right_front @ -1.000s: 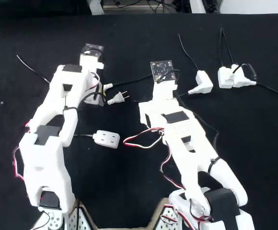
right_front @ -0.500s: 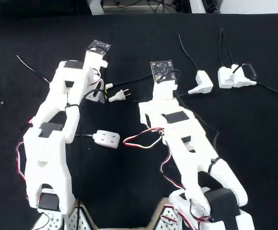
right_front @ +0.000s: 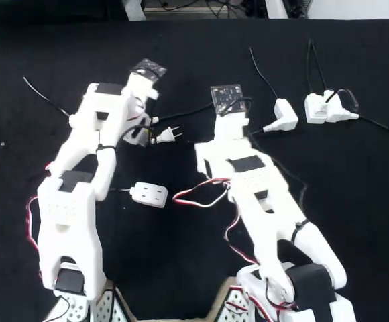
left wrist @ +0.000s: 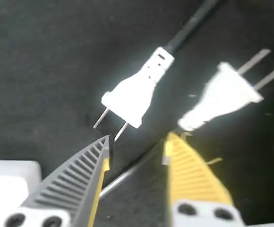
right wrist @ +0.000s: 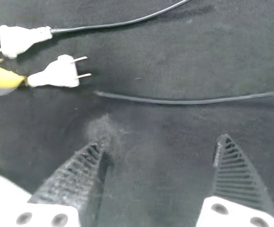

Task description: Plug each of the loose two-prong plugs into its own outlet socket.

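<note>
Left wrist view: my left gripper point(left wrist: 137, 142) hangs over the black cloth with its jaws apart and nothing between them. Just past the fingertips lies the corded plug point(left wrist: 134, 92), its two prongs pointing back at the gap. Off the tip of the yellow finger point(left wrist: 189, 175) sits the loose plug point(left wrist: 222, 97), prongs pointing away and tail end touching or just beside that finger; I cannot tell which.

I judge the step in hand to be picking one of the two. To do it well, I would centre the gap on a single white body, clamp across its flat sides behind the prongs, and keep the prongs free and the neighbour undisturbed.

The multi-socket outlet point(right_front: 149, 194) waits behind the hand, back toward the arm's base, so the plug will need turning before it goes in.

My right gripper point(right wrist: 160, 144) is also spread wide and empty, with a black cable point(right wrist: 184, 100) crossing ahead of its fingertips. Beyond it, away from the left arm, stand a white adapter point(right_front: 285, 115) and a wall-type socket point(right_front: 325, 107) that appears already occupied.
</note>
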Robot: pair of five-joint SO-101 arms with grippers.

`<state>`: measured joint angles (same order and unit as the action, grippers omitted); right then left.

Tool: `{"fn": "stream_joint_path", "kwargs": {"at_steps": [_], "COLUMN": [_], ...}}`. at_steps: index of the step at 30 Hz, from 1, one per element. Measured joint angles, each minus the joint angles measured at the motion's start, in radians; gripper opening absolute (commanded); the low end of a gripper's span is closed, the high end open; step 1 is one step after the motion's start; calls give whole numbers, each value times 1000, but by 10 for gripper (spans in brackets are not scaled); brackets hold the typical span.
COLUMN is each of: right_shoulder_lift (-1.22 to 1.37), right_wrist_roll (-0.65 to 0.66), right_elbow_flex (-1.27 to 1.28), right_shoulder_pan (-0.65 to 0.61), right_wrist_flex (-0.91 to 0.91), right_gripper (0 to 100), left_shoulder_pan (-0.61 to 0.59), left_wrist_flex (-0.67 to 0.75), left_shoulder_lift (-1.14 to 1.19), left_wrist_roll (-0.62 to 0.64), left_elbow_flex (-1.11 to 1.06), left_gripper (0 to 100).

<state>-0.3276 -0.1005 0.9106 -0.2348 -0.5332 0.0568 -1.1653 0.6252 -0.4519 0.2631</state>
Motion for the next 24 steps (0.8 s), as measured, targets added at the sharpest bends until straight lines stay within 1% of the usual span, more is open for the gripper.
{"fn": "stream_joint_path", "kwargs": {"at_steps": [12,17,21,24], "right_shoulder_lift": [0,0,0,0], "right_wrist_roll": [-6,-8,-8,-8], "right_elbow_flex": [-66,-72,-72,-72], "right_shoulder_pan": [189,224,229,229], "right_wrist_flex": [-37,-40,-40,-40], "right_gripper": [315,315,315,315], "left_shoulder_pan": [130,178,213,213], "left_wrist_flex": [-32,-34,-18,3], "left_shoulder_lift": [-49,-64,-68,-68], "left_wrist_roll": [3,35,68,92], "left_elbow_flex": [-49,-69,-84,-87], "left_gripper": [185,185,187,229]}}
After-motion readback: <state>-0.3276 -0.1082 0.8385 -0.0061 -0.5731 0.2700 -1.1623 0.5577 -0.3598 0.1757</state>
